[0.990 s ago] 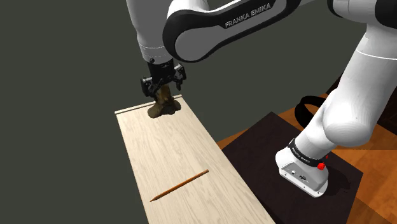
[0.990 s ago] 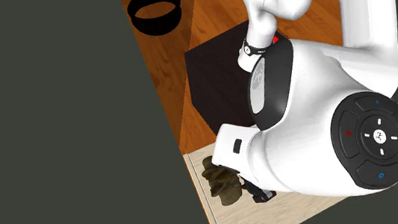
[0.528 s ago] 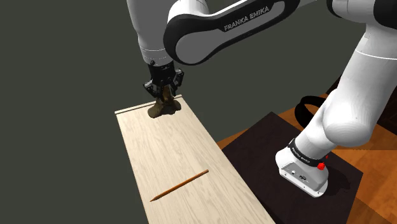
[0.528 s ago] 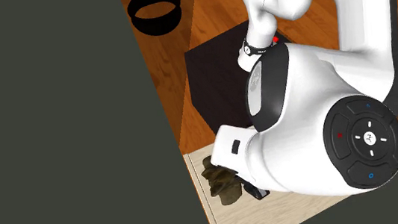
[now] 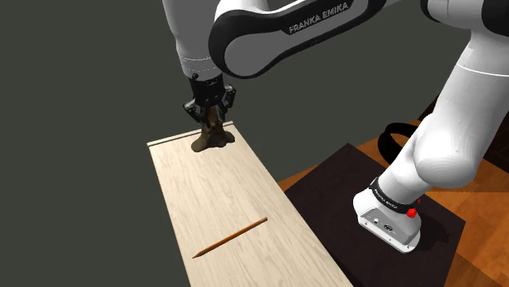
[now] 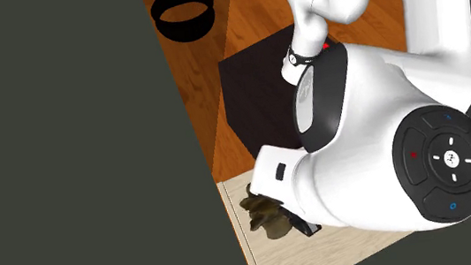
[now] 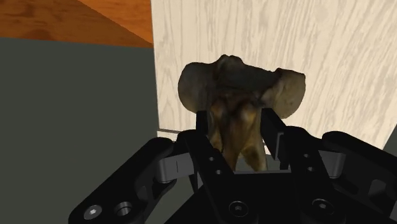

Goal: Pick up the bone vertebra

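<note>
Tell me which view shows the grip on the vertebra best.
Wrist view: the brown vertebra sits close up, its narrow part clasped between the fingers of the gripper. Shoulder view shows it small at the far end of the wooden tabletop, under the gripper. Second exterior view: the arm covers part of it.

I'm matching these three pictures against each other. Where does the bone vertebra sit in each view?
Shoulder view: bone vertebra at the pale table's far end, upper middle.
Second exterior view: lower middle, at the table's edge beside the white arm.
Wrist view: clasped between the fingers, near the table's edge.
Shared landmark: the pale table's edge.
</note>
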Robot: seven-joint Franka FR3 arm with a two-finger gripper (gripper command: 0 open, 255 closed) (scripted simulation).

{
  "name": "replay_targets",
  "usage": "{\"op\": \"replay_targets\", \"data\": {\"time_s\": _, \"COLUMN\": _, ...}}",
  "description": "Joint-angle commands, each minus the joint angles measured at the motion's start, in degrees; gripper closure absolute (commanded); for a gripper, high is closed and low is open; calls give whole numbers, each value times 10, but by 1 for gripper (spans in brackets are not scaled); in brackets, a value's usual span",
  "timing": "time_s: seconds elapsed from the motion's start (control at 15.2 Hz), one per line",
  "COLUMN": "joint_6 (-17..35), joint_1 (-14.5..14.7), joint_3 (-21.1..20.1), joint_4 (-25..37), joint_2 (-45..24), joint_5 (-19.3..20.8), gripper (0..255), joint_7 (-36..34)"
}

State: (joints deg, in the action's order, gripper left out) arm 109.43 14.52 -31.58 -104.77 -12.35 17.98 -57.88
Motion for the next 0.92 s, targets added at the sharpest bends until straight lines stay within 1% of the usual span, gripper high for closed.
{"op": "replay_targets", "data": {"time_s": 0.0, "joint_6": -13, "joint_1": -1, "joint_3": -1, "joint_4": 10, "joint_2": 4, "joint_5": -4, "gripper": 255, "joint_7": 5}}
{"op": "replay_targets", "data": {"time_s": 0.73, "joint_6": -89, "joint_1": 0, "joint_3": -5, "joint_4": 74, "joint_2": 22, "joint_5": -19, "gripper": 255, "joint_7": 26}}
{"op": "replay_targets", "data": {"time_s": 0.86, "joint_6": -90, "joint_1": 0, "joint_3": -5, "joint_4": 75, "joint_2": 22, "joint_5": -19, "gripper": 255, "joint_7": 26}}
